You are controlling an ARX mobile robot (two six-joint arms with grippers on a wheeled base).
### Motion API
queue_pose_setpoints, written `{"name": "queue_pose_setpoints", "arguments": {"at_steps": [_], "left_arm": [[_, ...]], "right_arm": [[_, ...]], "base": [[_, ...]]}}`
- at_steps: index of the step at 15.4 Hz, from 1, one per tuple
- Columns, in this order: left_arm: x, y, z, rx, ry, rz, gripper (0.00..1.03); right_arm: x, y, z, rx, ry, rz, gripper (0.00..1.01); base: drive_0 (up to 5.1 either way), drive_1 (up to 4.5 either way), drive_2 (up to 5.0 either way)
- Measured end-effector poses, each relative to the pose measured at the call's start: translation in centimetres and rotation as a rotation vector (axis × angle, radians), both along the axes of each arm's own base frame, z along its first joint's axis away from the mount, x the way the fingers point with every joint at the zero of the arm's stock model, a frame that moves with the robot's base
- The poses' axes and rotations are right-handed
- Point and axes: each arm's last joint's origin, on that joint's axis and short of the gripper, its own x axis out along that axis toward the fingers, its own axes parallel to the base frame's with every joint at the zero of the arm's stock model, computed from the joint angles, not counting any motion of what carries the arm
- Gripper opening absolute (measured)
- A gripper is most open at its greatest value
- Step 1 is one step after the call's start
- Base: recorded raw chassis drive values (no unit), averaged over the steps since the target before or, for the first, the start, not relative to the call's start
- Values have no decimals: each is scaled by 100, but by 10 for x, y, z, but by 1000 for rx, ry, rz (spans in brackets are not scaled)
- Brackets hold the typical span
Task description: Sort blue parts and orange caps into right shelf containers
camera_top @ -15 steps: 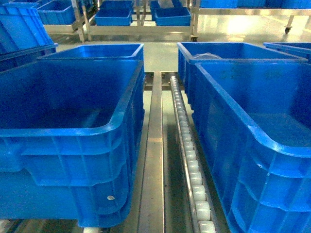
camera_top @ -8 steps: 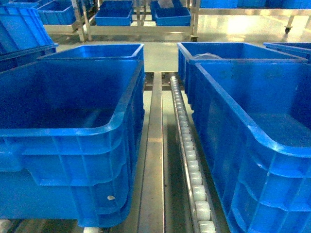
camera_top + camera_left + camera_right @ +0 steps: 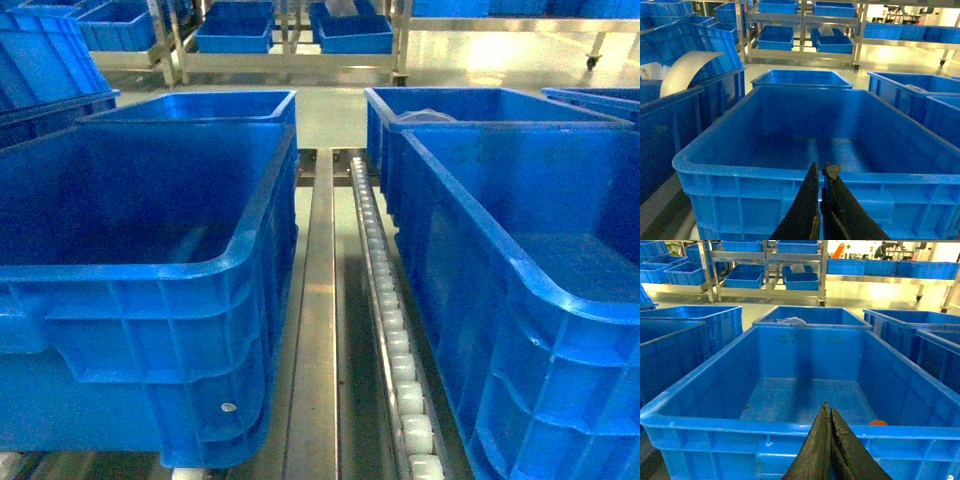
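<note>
Large blue containers fill every view. In the right wrist view my right gripper [image 3: 828, 408] is shut and holds nothing, its tips just before the near rim of a container [image 3: 715, 422]. An orange cap [image 3: 878, 422] lies on that container's floor at the near right. In the left wrist view my left gripper [image 3: 821, 169] is likewise shut on nothing, facing another container [image 3: 740, 172] whose visible floor is bare. The head view shows the right container [image 3: 560, 190] and the left one [image 3: 150, 190], with neither gripper in sight. No blue parts are in view.
A white roller track [image 3: 390, 310] and a steel rail [image 3: 318, 300] run between the two rows of bins. More bins stand behind; one holds something whitish [image 3: 425, 115]. Metal racks with bins [image 3: 235, 35] line the back. A curved white sheet [image 3: 687, 70] sticks up at the left.
</note>
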Motion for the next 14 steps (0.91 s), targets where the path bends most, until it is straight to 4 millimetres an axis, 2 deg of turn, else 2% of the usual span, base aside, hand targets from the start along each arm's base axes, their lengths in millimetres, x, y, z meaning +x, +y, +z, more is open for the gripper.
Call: {"name": "queue_pose_setpoints", "arguments": {"at_steps": [4, 9, 14], "left_arm": [[-2, 0, 0, 0, 2, 0, 2], [-6, 0, -3, 0, 26, 0, 2], [-13, 0, -3, 1, 11, 3, 2]], "right_arm": [[-7, 0, -6, 0, 56, 5, 1], [-12, 0, 0, 0, -14, 3, 1], [-11, 0, -4, 0, 19, 3, 1]], "base": [[0, 0, 0], [0, 0, 0], [0, 0, 0]]}}
